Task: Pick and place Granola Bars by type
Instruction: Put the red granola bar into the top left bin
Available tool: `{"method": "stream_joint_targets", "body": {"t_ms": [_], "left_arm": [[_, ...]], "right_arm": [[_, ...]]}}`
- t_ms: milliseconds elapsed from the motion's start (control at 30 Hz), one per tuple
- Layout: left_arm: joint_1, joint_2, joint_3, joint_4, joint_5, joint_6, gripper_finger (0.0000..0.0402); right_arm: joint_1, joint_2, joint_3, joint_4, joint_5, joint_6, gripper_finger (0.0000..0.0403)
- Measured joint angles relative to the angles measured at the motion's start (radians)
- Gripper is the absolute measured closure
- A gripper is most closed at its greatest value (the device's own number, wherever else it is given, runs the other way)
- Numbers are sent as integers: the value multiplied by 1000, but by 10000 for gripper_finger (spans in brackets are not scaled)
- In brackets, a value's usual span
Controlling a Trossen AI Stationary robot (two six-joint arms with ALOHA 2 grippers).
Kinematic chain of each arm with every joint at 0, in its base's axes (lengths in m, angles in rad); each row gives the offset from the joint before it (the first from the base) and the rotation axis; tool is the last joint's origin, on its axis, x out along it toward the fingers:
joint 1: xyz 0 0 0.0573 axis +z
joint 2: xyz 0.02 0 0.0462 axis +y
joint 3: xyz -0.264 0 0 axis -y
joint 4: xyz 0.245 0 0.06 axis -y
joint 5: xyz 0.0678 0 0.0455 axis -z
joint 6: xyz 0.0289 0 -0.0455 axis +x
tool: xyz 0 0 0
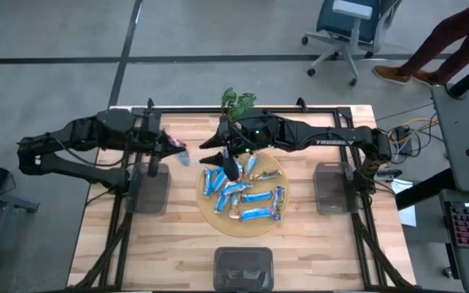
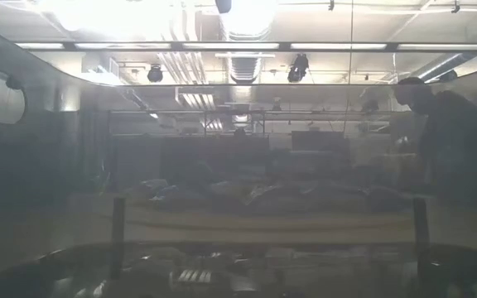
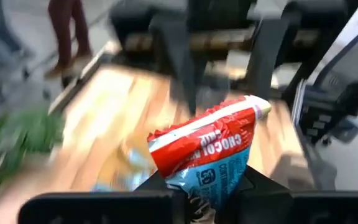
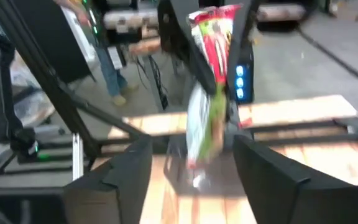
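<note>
High view: wooden table (image 1: 177,252), with a round plate (image 1: 210,213) at its centre. Three grey bins sit on the tabletop: one at 9 o'clock of the plate (image 1: 150,190), one at 3 o'clock (image 1: 333,188), one at 6 o'clock by the near edge (image 1: 243,265). Bare wood lies open between the plate and each bin; the near corners are free. A small green plant (image 1: 238,101) stands at the far edge, at 12 o'clock of the plate. Beyond the table, an office chair (image 1: 348,24) and a person's legs (image 1: 438,45) at the upper right.

Left gripper (image 1: 172,150): at 10 o'clock of the plate, just beyond the far end of the left bin. Left wrist view shows its fingers (image 3: 160,186) clamped on the lower end of one bar (image 3: 210,152), red band with white lettering over a blue wrapper, standing tilted out of the grip.

Right gripper (image 1: 228,156): over the plate's far edge, at 11 o'clock. Right wrist view shows its two fingers (image 4: 114,177) spread wide, nothing between them; the left arm's bar shows farther off.

Granola Bars (image 1: 244,194): about ten heaped on the plate, mostly blue foil with some orange and white, overlapping at mixed angles.

Low view: too hazy to read table detail.
</note>
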Motion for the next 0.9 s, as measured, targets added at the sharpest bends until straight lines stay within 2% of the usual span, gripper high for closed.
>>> {"method": "stream_joint_targets", "body": {"t_ms": [167,467,633,900], "left_arm": [[-10,-44,0,-297,-9,-114,385],[-10,-48,-1,-586,-24,-148,385],[-10,-29,-53,-622,19,-147,385],[-10,-19,-242,-621,84,-176,374]], "right_arm": [[0,0,8,-133,9,-7,164],[-1,0,1,-157,11,-15,175],[-2,0,1,-156,13,-18,179],[-5,0,0,-156,15,-18,179]]}}
